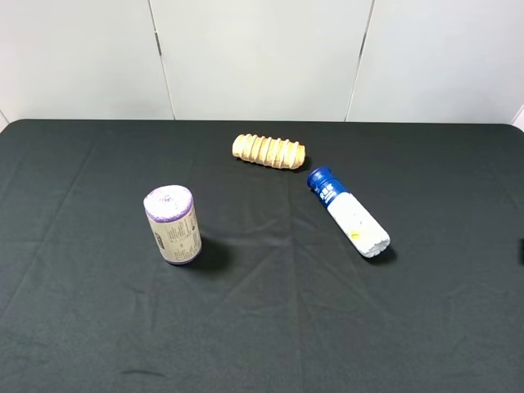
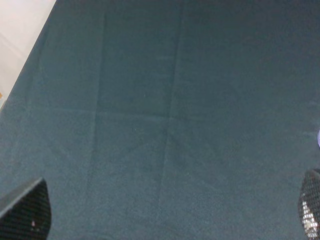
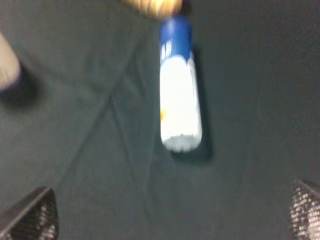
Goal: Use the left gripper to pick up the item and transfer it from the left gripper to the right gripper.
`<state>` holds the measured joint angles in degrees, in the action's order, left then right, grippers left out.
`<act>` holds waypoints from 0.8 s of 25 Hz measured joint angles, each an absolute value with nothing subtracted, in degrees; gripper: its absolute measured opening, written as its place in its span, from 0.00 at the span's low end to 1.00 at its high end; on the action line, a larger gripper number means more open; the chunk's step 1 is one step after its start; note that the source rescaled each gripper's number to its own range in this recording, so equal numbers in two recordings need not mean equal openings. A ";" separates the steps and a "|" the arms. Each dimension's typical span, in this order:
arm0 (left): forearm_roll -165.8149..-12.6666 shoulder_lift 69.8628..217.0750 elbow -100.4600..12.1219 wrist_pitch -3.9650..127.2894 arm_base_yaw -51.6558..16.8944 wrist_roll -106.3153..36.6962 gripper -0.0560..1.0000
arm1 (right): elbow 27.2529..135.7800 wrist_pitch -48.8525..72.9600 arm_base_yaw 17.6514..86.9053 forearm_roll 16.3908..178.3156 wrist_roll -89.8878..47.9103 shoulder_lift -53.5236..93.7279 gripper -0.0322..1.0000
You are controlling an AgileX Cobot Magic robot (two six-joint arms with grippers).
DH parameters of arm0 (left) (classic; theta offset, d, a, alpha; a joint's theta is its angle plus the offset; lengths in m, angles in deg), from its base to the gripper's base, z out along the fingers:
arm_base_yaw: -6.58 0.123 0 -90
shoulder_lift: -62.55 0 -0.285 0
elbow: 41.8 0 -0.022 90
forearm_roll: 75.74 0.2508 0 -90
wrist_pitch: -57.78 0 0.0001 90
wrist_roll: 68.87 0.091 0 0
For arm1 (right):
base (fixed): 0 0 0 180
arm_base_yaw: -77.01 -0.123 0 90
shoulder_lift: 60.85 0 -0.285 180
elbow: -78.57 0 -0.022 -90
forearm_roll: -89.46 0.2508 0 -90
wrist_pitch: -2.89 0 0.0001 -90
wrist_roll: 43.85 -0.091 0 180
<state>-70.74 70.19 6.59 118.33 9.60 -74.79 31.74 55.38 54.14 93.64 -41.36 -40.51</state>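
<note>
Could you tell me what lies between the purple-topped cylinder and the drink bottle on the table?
Only bare black cloth lies between the cylinder and the bottle, seen in the exterior high view.

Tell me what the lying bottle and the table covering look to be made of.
The bottle: likely smooth plastic, given its glossy blue top and matte white ridged body. The table covering: black woven cloth, shown by its fold creases and soft wrinkles.

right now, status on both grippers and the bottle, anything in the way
Left gripper open, over bare cloth. Right gripper open, facing bottle. Bottle lying flat, untouched. Bread roll close by its cap; purple-topped cylinder stands well apart.
</note>
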 joint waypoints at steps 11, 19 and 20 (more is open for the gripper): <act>-70.74 70.19 6.59 118.33 9.60 -74.79 0.99 | 29.83 61.12 54.14 93.07 -42.66 -47.94 1.00; -70.74 70.19 6.59 118.33 9.60 -74.79 0.99 | 29.83 61.07 54.34 93.02 -42.66 -47.94 1.00; -70.74 70.19 6.59 118.33 9.60 -74.79 0.99 | 29.83 61.07 54.87 93.02 -42.66 -47.94 1.00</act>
